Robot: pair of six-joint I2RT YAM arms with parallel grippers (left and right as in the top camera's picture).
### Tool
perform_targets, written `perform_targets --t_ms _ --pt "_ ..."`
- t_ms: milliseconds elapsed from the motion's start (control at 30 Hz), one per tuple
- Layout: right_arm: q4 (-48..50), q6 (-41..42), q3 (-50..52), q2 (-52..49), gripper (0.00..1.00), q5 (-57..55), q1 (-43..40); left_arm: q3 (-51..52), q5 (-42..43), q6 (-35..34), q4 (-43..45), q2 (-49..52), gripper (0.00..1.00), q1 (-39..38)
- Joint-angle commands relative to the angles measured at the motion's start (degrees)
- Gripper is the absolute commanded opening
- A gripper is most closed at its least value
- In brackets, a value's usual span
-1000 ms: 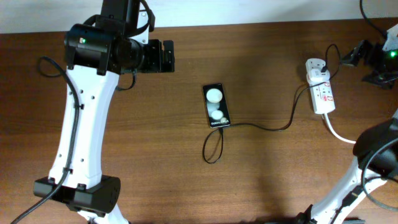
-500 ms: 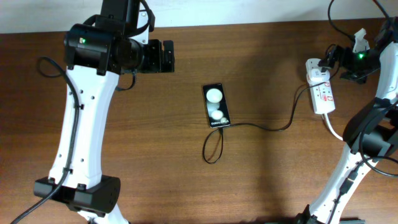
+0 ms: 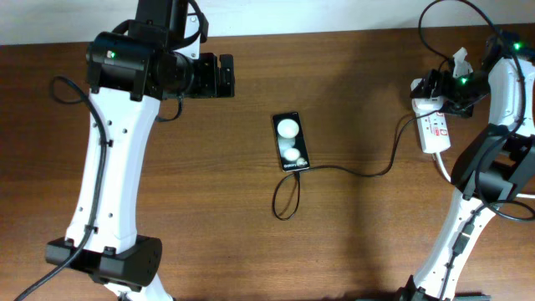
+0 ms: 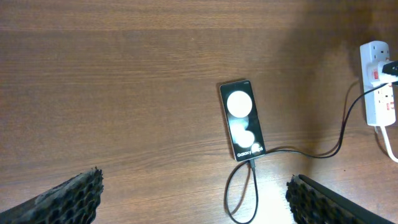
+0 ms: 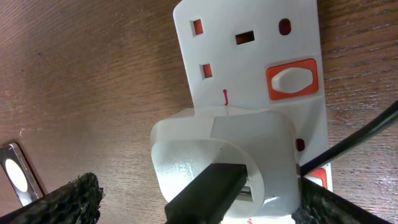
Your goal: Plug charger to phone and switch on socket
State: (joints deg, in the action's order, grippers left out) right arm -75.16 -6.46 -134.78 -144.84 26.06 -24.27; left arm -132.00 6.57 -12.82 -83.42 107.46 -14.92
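Hovering right gripper point(image 5: 205, 202), jaws apart, over socket point(image 5: 242, 68) w/ charger point(image 5: 217, 149) in

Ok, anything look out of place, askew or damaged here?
Nothing stands out. The phone lies flat, the cable runs from its lower end in one loose loop to the adapter, which sits in the power strip.

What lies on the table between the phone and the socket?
Only the charger, whose thin black cable runs over the bare table from the lower end of the phone to the socket. The overhead view shows this best.
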Motion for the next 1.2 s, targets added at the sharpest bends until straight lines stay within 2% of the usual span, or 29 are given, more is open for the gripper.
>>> perform_targets --t_ms 0,333,533,800,1167 --pt "0.3 -0.6 2.1 -0.8 0.99 0.2 0.7 -0.6 -0.6 0.9 0.0 -0.2 0.99 0.4" --pt "0.1 -0.6 3.8 -0.8 0.99 0.7 0.8 -0.6 -0.6 1.0 0.0 -0.2 0.99 0.4" --pt "0.2 -0.6 3.8 -0.8 0.99 0.6 4.2 -0.6 -0.6 0.9 0.0 -0.2 0.99 0.4" --pt "3.0 -0.9 3.8 -0.8 0.99 1.8 4.1 -0.6 -0.6 0.9 0.0 -0.2 0.99 0.4" --pt "1.7 -0.8 3.8 -0.8 0.99 0.1 4.0 -0.6 -0.6 1.0 -0.1 -0.2 0.99 0.4"
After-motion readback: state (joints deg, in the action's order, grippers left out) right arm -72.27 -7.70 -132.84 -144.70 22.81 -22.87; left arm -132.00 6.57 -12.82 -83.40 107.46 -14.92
